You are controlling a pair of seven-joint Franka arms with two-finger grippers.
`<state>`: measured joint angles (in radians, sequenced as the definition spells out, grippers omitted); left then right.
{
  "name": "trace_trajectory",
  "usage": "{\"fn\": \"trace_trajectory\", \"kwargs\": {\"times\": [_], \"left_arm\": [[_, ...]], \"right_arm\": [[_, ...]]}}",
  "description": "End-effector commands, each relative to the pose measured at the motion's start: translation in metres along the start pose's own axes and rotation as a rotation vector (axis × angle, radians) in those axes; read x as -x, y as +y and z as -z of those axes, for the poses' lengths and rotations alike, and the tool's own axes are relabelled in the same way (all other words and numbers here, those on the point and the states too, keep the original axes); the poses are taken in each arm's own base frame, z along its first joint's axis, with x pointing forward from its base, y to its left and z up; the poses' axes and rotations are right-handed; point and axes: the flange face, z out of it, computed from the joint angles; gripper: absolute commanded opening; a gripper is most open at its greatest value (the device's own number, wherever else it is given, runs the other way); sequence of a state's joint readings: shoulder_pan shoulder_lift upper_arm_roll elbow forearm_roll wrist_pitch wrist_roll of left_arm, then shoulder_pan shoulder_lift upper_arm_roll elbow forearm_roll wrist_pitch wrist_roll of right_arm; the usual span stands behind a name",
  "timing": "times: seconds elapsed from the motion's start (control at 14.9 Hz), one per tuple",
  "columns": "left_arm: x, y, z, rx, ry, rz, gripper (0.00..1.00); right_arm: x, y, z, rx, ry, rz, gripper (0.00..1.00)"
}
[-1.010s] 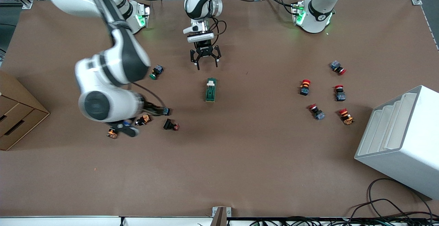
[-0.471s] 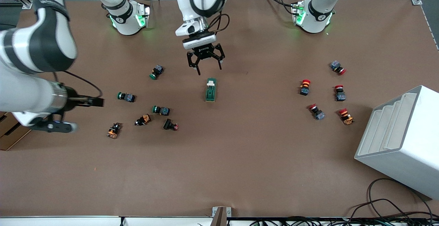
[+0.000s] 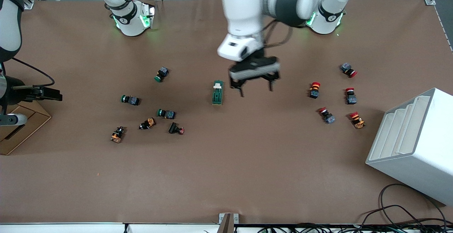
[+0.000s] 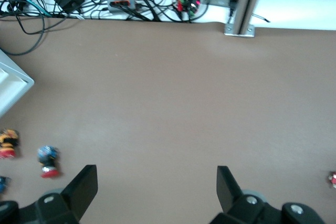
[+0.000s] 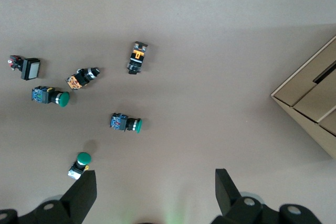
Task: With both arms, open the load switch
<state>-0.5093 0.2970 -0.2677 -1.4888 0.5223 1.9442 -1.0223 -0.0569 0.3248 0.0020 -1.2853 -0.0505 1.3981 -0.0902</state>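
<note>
load switch (image 3: pixel 217 93): one, mid-surface, lying flat, just off the left claw (image 3: pixel 256 86) at its 9 o'clock
long axis: 12-to-6, white lever end at 12
left claw: fingers spread, holding nothing, up over bare surface
right claw (image 5: pixel 155 195): spread too, empty, out at the right arm's end

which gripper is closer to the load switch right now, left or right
Left. The left gripper is up in the air, open, just beside the load switch. The right gripper is out at the right arm's end of the table, by the cardboard box.
</note>
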Motion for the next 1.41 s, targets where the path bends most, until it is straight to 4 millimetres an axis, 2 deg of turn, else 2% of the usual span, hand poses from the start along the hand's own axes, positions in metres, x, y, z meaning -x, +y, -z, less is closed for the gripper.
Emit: {"fn": "trace_trajectory", "kwargs": {"times": [0.0, 0.13, 0.34, 0.47, 0.54, 0.61, 0.74, 0.81, 0.88, 1.01, 1.14, 1.35], "left_arm": [[-0.053, -0.065, 0.006, 0.015, -0.078, -0.029, 1.00], [-0.091, -0.119, 0.009, 0.028, -0.158, -0.050, 1.00], [-0.128, -0.198, -0.001, -0.022, -0.218, -0.120, 1.00], [-0.145, -0.247, 0.010, -0.023, -0.204, -0.159, 1.00], [-0.151, -0.267, 0.010, -0.015, -0.208, -0.184, 1.00], [-0.155, -0.288, 0.024, 0.006, -0.197, -0.183, 1.00], [-0.156, -0.333, 0.034, 0.091, -0.249, -0.126, 1.00], [-0.152, -0.358, 0.041, 0.129, -0.297, -0.098, 1.00], [-0.149, -0.379, 0.044, 0.156, -0.333, -0.094, 1.00], [-0.144, -0.403, 0.052, 0.167, -0.354, -0.158, 1.00], [-0.133, -0.410, 0.052, 0.165, -0.376, -0.186, 1.00], [-0.103, -0.414, 0.056, 0.161, -0.400, -0.178, 1.00]], "right_arm": [[0.006, -0.005, 0.009, 0.021, 0.002, 0.014, 1.00], [0.007, -0.009, 0.006, 0.006, -0.018, 0.021, 1.00], [0.010, -0.013, 0.010, -0.011, -0.021, 0.028, 1.00], [0.009, -0.011, 0.013, -0.028, -0.006, 0.029, 1.00], [0.010, -0.012, 0.019, -0.034, 0.007, 0.030, 1.00], [0.011, -0.010, 0.019, -0.036, 0.004, 0.025, 1.00], [0.015, -0.010, 0.024, -0.033, 0.010, 0.018, 1.00], [0.019, -0.012, 0.029, -0.039, 0.010, 0.019, 1.00], [0.034, -0.015, 0.044, -0.051, 0.020, 0.001, 1.00], [0.046, -0.019, 0.053, -0.055, 0.019, -0.044, 1.00], [0.048, -0.017, 0.055, -0.054, 0.024, -0.040, 1.00], [0.063, -0.016, 0.057, -0.050, 0.035, -0.031, 1.00]]}}
